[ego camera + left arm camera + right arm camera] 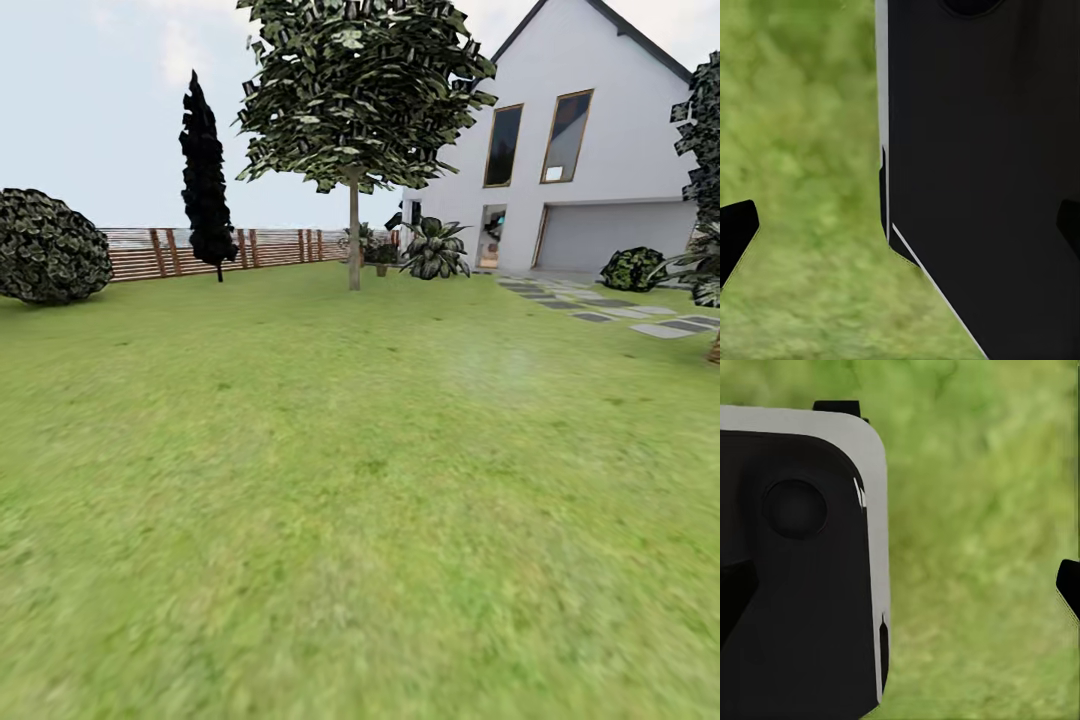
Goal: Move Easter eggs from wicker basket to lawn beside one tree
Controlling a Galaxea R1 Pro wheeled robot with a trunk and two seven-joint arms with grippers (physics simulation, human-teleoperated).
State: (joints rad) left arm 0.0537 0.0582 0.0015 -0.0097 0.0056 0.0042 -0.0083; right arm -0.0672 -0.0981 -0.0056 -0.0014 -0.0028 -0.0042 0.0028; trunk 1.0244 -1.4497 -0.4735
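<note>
Black fingertips (pixel 735 236) of the left gripper and the right one's (pixel 1069 589) sit at the frame edges, wide apart over the lawn (pixel 360 500), holding nothing. Ahead stands the tree (pixel 353 235); no basket or eggs show. Best to turn slowly, scanning for the basket before driving on.

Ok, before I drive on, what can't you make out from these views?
- Left wrist view: a black robot panel blocks much of the grass; fingertips cut off by the edges, so grip unclear.
- Right wrist view: a black, grey-edged panel hides the grass behind it.
- Head view: the doorway beyond the tree is too small to read.
</note>
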